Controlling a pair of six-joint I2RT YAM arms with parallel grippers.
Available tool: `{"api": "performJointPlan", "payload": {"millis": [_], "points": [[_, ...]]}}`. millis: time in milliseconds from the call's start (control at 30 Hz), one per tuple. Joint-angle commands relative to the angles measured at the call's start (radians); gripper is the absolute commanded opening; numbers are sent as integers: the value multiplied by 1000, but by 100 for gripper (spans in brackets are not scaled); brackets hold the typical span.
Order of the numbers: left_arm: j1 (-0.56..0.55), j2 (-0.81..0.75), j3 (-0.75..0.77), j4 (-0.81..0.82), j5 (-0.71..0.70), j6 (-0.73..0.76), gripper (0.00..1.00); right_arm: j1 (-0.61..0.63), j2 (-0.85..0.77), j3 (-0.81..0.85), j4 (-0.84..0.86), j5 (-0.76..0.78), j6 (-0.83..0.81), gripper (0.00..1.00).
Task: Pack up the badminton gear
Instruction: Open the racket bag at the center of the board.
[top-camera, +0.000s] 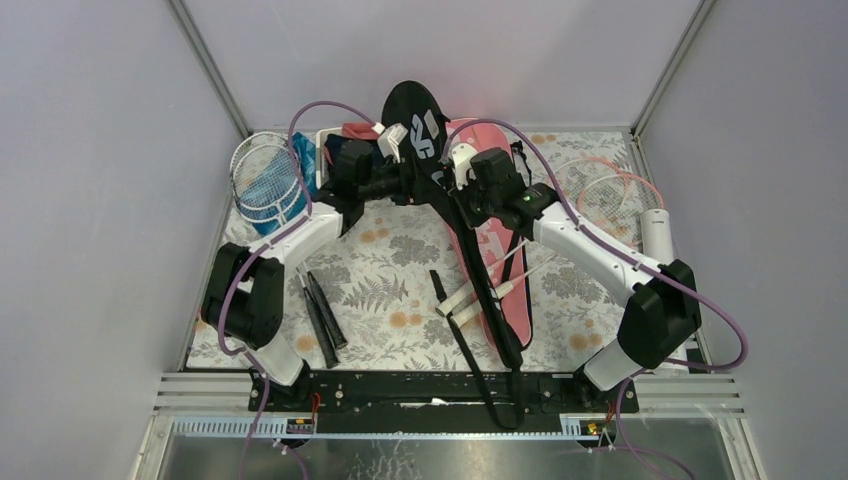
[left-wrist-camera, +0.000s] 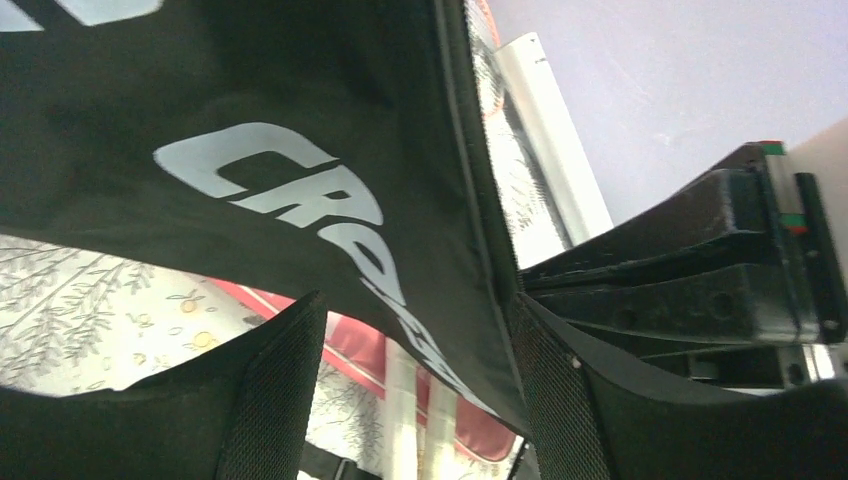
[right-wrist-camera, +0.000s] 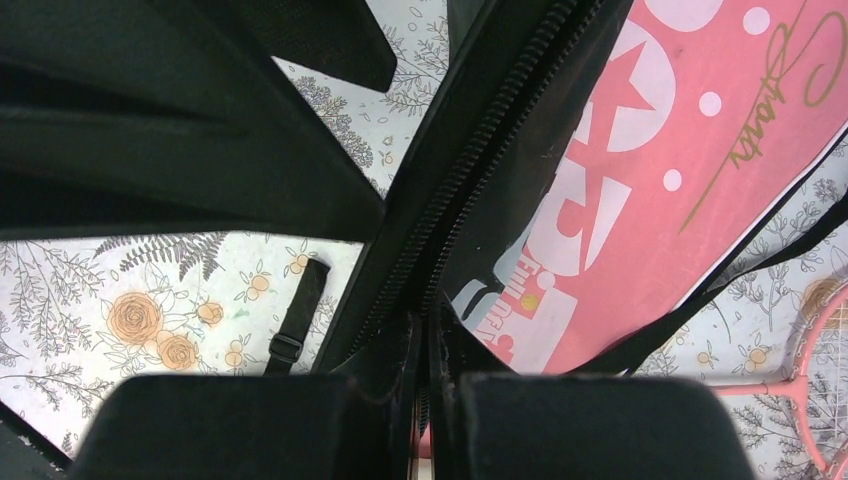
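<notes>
The black CROSSWAY bag (top-camera: 425, 130) is lifted off the table at the centre back, its narrow end trailing toward the near edge. My right gripper (right-wrist-camera: 430, 385) is shut on the bag's zipper edge (right-wrist-camera: 450, 220). My left gripper (left-wrist-camera: 415, 395) stands open just under the bag (left-wrist-camera: 300, 150), whose edge runs close to the right finger (left-wrist-camera: 560, 390). The pink SPORT bag (top-camera: 505, 270) lies flat below, also seen under the right wrist (right-wrist-camera: 690, 140). Rackets lie at the back left (top-camera: 265, 180) and right (top-camera: 610, 195), and the white shuttlecock tube (top-camera: 655, 235) lies far right.
A white basket with navy and red clothes (top-camera: 340, 140) stands at the back behind the left arm. Two black handles (top-camera: 322, 315) lie near the left base, white handles (top-camera: 465, 300) by the pink bag. A black strap with buckle (right-wrist-camera: 295, 315) lies on the floral cloth.
</notes>
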Motion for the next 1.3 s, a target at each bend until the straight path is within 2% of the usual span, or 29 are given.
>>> {"api": "performJointPlan", "payload": {"millis": [0, 133, 433, 533, 600, 967, 1100, 1267], "points": [[-9, -15, -18, 121, 50, -64, 73, 0, -50, -22, 49, -15, 19, 0], [-10, -47, -54, 199, 51, -85, 74, 0, -64, -48, 67, -18, 32, 0], [-41, 14, 47, 75, 1, -60, 73, 0, -73, -53, 69, -28, 42, 0], [-49, 35, 71, 36, -27, -57, 70, 0, -76, -57, 69, -27, 42, 0], [-51, 46, 80, 25, -41, -56, 65, 1, -81, -58, 68, -26, 42, 0], [-57, 66, 86, 26, 3, -19, 24, 0, -105, -47, 66, 41, 27, 0], [-57, 60, 108, 32, 46, 17, 8, -3, -132, -39, 72, 153, -3, 0], [-57, 68, 161, 16, 101, 66, 2, -27, -182, -35, 79, 238, -44, 0]]}}
